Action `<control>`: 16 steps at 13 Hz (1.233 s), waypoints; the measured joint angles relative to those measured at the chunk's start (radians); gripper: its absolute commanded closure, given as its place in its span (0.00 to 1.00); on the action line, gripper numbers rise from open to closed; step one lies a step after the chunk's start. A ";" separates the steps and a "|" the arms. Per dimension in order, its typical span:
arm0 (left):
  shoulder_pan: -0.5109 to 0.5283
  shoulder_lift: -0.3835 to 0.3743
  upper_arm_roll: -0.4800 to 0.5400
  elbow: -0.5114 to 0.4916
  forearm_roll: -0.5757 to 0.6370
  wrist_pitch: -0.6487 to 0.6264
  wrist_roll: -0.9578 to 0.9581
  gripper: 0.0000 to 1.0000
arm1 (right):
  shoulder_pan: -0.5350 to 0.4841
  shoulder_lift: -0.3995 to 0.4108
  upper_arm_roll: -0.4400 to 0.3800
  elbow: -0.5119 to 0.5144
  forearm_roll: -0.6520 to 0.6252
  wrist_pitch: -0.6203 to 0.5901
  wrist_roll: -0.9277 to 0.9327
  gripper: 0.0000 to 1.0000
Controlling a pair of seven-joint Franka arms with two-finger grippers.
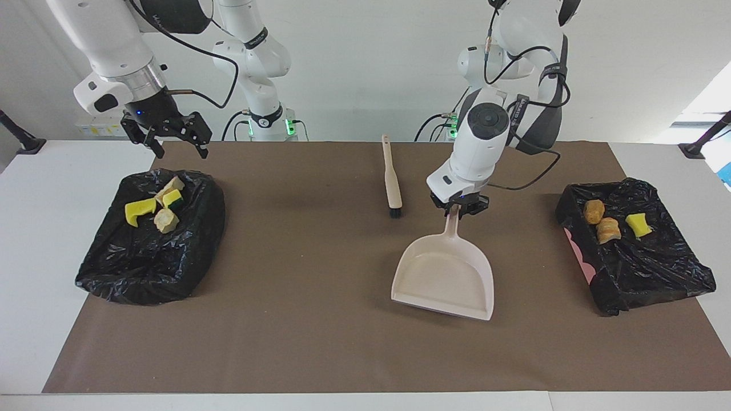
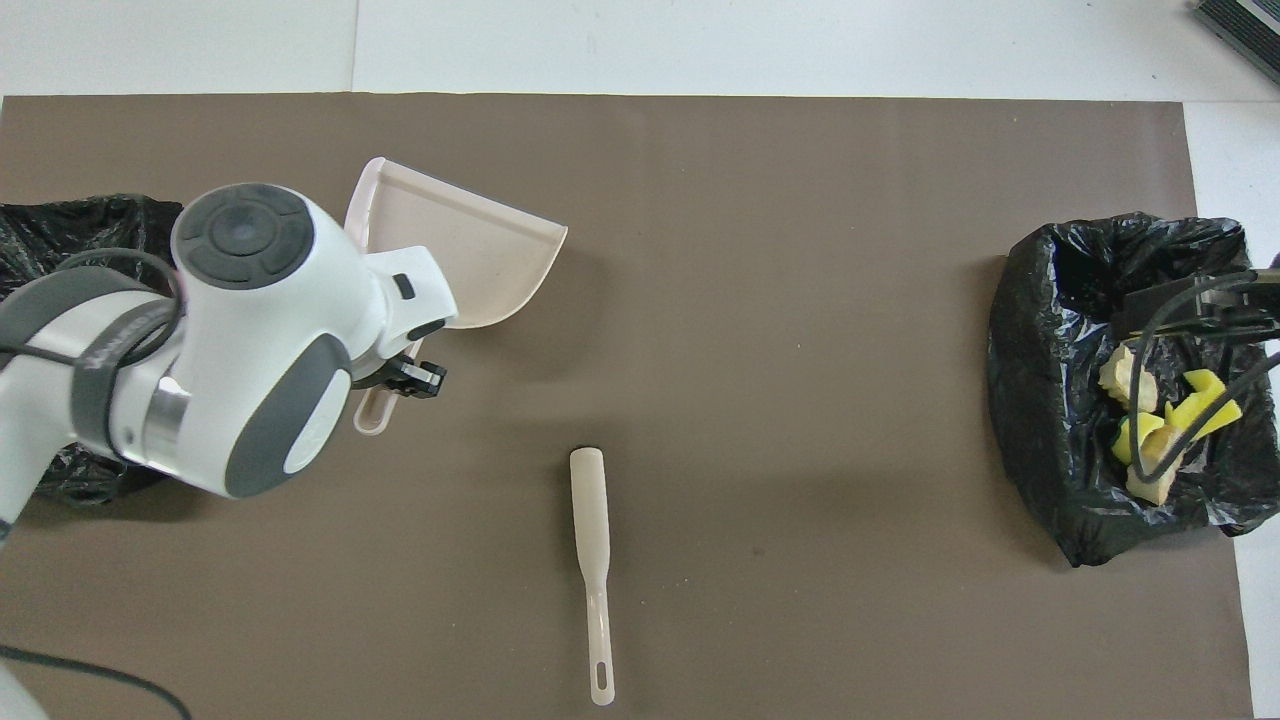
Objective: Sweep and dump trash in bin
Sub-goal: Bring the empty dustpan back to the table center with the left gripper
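You see a brown mat (image 1: pixel 320 331) covering the table (image 1: pixel 34 274).

At 9 o'clock in the facing view, toward the right arm's end, a black-lined bin (image 1: pixel 151 260) holds four scraps (image 1: pixel 155 206) of yellow sponge and beige foam.

At 3 o'clock, toward the left arm's end, a second black-lined bin (image 1: pixel 645 268) holds three scraps (image 1: pixel 608 230): two orange-brown lumps and one yellow sponge piece. All trash you can see lies inside the two bins.

Just past centre toward 4 o'clock, the beige dustpan (image 1: pixel 444 278) hangs handle-up, pan mouth pointing away from the robots. Whether its lip touches the mat cannot be told.

At 12 o'clock the beige brush (image 1: pixel 392 180) lies flat on the mat, black bristles away from the robots.

The left gripper (image 1: pixel 457 208) is clenched on the dustpan handle.

The right gripper (image 1: pixel 170 141) hovers over its bin, fingers spread, grasping nothing.
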 measured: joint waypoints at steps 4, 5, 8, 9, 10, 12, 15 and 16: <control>-0.046 0.085 -0.001 0.085 0.000 0.050 -0.116 1.00 | 0.001 0.000 0.002 0.001 0.000 0.000 0.000 0.00; -0.055 0.100 -0.001 0.099 0.000 0.062 -0.138 1.00 | 0.001 0.000 0.002 0.002 0.000 0.000 0.000 0.00; -0.082 0.159 -0.001 0.144 0.009 0.074 -0.179 1.00 | 0.001 0.000 0.002 0.003 0.000 0.000 0.000 0.00; -0.091 0.184 -0.001 0.158 0.016 0.084 -0.195 1.00 | 0.002 0.000 0.002 0.003 0.000 0.000 0.000 0.00; -0.097 0.207 -0.001 0.174 0.019 0.089 -0.204 1.00 | 0.002 0.000 0.002 0.003 -0.001 0.000 0.000 0.00; -0.106 0.247 -0.001 0.199 0.023 0.090 -0.214 1.00 | 0.002 0.000 0.002 0.003 -0.002 0.000 0.009 0.00; -0.117 0.269 -0.002 0.210 0.025 0.092 -0.220 1.00 | 0.002 0.000 0.002 0.003 -0.003 0.000 0.014 0.00; -0.118 0.268 -0.004 0.211 0.026 0.094 -0.221 0.84 | 0.002 0.000 0.002 0.003 -0.003 0.000 0.014 0.00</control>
